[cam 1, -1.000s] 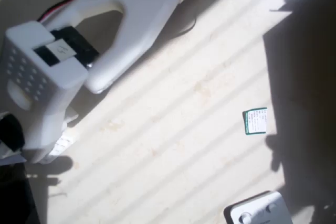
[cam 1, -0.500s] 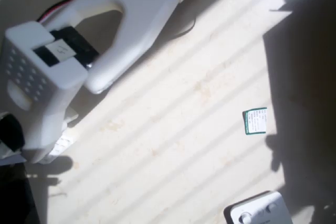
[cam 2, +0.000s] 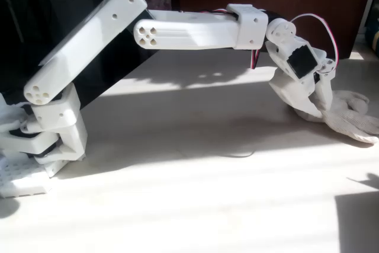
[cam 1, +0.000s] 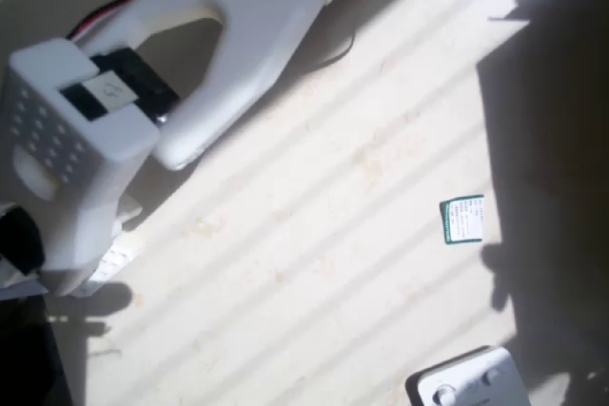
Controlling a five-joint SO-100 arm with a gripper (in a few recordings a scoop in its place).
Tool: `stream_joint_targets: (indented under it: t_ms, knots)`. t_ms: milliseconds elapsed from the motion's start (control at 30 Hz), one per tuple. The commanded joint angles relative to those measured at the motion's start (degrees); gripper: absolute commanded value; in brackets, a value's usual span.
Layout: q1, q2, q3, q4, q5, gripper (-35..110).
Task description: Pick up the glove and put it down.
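In the fixed view the cream fabric glove (cam 2: 353, 118) lies on the pale table at the far right, its stubby fingers pointing right. My white arm stretches across from the left. My gripper (cam 2: 320, 112) points down onto the glove's left, bunched end. Its two fingers stand close together with the fabric pinched between their tips. The glove still rests on the table top.
A small green-edged white card (cam 1: 462, 220) lies on the table right of centre in the overhead view. A white plastic part (cam 1: 468, 383) sits at the bottom edge. My arm's base (cam 2: 41, 140) stands at the left, and a thin cable (cam 2: 240, 155) lies mid-table.
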Motion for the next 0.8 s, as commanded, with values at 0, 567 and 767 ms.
stream_joint_targets:
  t_ms: [0, 567, 767]
  knots:
    - [-0.18, 5.62, -2.29, 0.18, -0.09, 0]
    - [8.0, 15.91, -2.29, 8.35, -0.7, 0]
    - [13.8, 20.13, -2.11, 9.93, -0.7, 0]
